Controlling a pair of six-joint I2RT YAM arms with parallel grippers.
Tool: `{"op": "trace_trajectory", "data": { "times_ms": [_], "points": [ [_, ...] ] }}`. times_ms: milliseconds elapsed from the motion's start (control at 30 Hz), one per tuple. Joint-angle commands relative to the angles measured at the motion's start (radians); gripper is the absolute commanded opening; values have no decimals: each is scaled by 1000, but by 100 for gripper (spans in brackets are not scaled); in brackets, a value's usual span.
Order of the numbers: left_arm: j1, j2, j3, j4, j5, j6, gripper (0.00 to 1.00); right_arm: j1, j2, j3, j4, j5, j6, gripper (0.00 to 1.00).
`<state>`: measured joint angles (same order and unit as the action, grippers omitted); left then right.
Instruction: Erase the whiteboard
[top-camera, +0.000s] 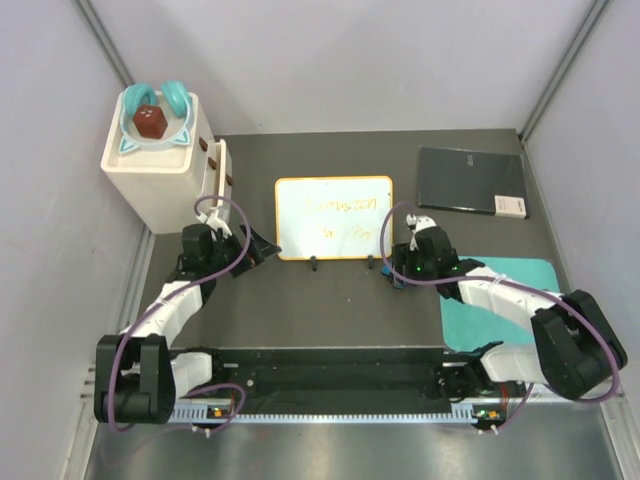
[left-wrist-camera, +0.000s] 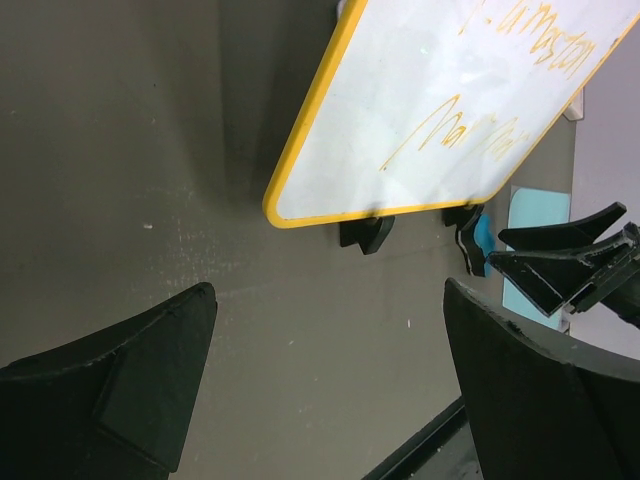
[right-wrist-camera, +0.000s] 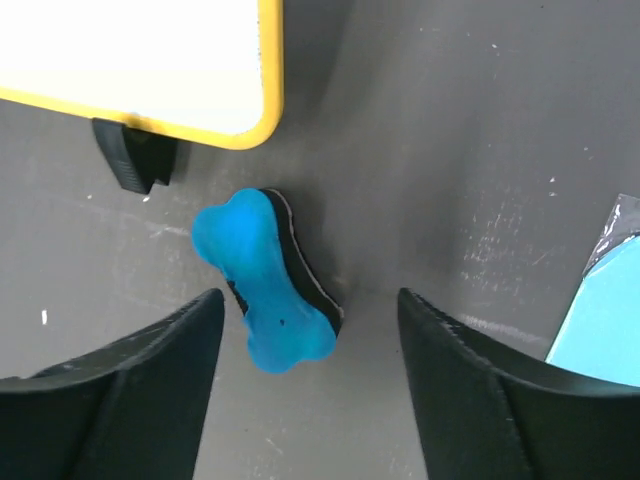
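1. Small rect. whiteboard w/ thin yellow-orange rounded frame (top-camera: 334, 217) sits mid-table on the dark grey tabletop (top-camera: 300, 310), toward the far side. Its two little black feet are on the near long edge.
2. Yellow scribbles cover the board face; words not legible.
3. Left gripper (top-camera: 262, 247): claw spread wide, nothing between the fingers. It hovers just off the board's near-left corner, not touching. In the wrist view (left-wrist-camera: 328, 290) only bare table lies between the tips.
4. Right gripper (top-camera: 392, 265): claw partly spread, low over the table by the board's near-right corner.
5. Right wrist view: a blue bone-shaped eraser w/ dark underside (right-wrist-camera: 265, 280) lies tilted between the fingers (right-wrist-camera: 310, 297). It is near the left finger w/ a clear gap on the right side; no firm pinch visible.
6. Eraser lies just beside the board's corner and one foot, apart from the frame.
7. Flat dark grey rect. slab (top-camera: 470, 179) at far right; teal mat (top-camera: 500, 300) under the right arm.
8. Cream box (top-camera: 160, 185) far left, carrying teal-and-white cat-ear headphones around a brown cube.
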<state>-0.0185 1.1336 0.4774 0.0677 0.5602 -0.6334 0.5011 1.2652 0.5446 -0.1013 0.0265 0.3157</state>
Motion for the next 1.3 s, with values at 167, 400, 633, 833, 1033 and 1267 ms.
{"op": "trace_trajectory", "data": {
  "times_ms": [167, 400, 633, 833, 1033, 1267],
  "points": [
    [6, 3, 18, 46, 17, 11, 99, 34, 74, 66, 35, 58, 13, 59],
    [8, 3, 32, 35, 9, 15, 99, 76, 92, 86, 20, 98, 8, 60],
    [8, 8, 27, 37, 12, 15, 99, 76, 65, 78, 9, 148, 25, 62],
    [8, 8, 26, 40, 17, 15, 99, 77, 20, 66, 31, 145, 20, 63],
    [9, 43, 20, 69, 69, -2, 99, 76, -10, 46, 88, 58, -24, 64],
    [9, 68, 29, 63, 79, 8, 99, 76, 66, 66, 81, 26, -33, 63]
  ]
}}
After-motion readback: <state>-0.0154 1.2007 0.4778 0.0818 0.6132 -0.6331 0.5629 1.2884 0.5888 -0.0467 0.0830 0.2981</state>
